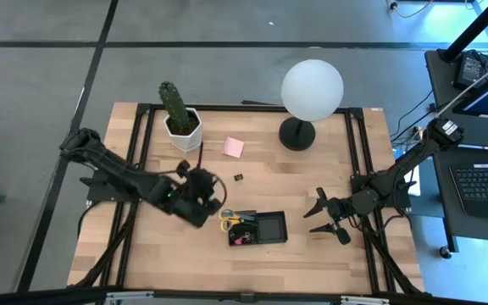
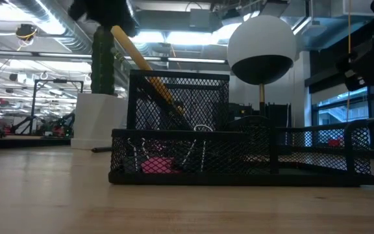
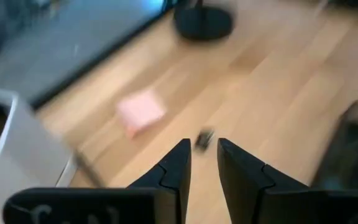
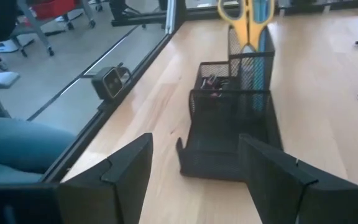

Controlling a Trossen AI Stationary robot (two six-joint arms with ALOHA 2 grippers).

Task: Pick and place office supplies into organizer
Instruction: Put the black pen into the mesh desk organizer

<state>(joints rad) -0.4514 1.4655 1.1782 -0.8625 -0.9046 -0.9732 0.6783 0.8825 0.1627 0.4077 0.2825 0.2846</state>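
Note:
The black mesh organizer (image 1: 269, 229) stands on the table's near middle. Yellow-handled scissors (image 4: 247, 18) stand in its tall compartment, handles up, and something pink (image 2: 158, 166) lies in a low one. A pink sticky-note pad (image 1: 233, 147) and a small black binder clip (image 1: 239, 177) lie flat on the table behind it. My left gripper (image 1: 202, 193) is just left of the organizer, empty, its fingers a narrow gap apart; the clip (image 3: 204, 138) and the pad (image 3: 140, 113) lie ahead of it. My right gripper (image 1: 329, 216) is partly open and empty, right of the organizer (image 4: 232, 124).
A potted cactus (image 1: 179, 114) stands at the far left, with a thin black pen (image 1: 200, 154) beside its pot. A white globe lamp (image 1: 312, 87) stands on a round black base (image 1: 296, 134) at the far middle. Bare wood lies between the pad and the organizer.

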